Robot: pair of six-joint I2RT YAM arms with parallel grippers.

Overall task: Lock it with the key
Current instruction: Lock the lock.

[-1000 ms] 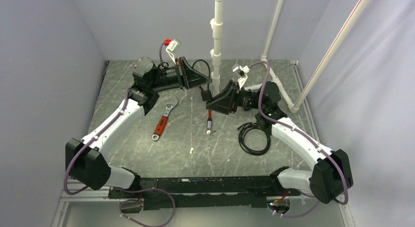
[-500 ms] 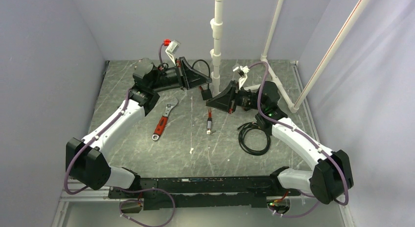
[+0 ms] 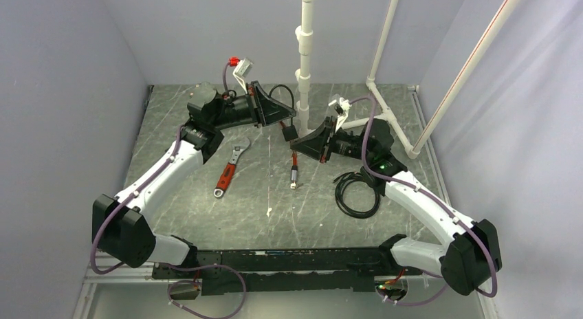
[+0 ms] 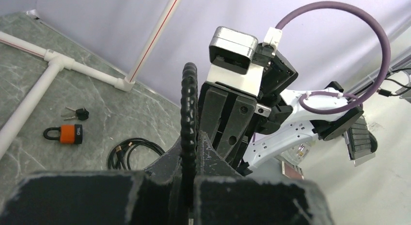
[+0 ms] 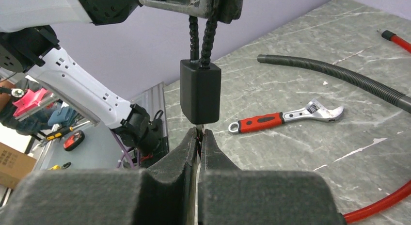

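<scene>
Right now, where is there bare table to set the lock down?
Bare: the near strip between the wrench, the coiled cable and the base rail, bar a white scrap. Also the far-left corner beyond the left arm. Crowded: centre-back, where the left gripper pinches the ribbed cable and the right gripper sits under the lock body by the white pipe.

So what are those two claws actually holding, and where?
The left gripper pinches the ribbed black cable just above its hanging lock block. The right gripper is shut under the block, apparently on a key in its underside.
</scene>
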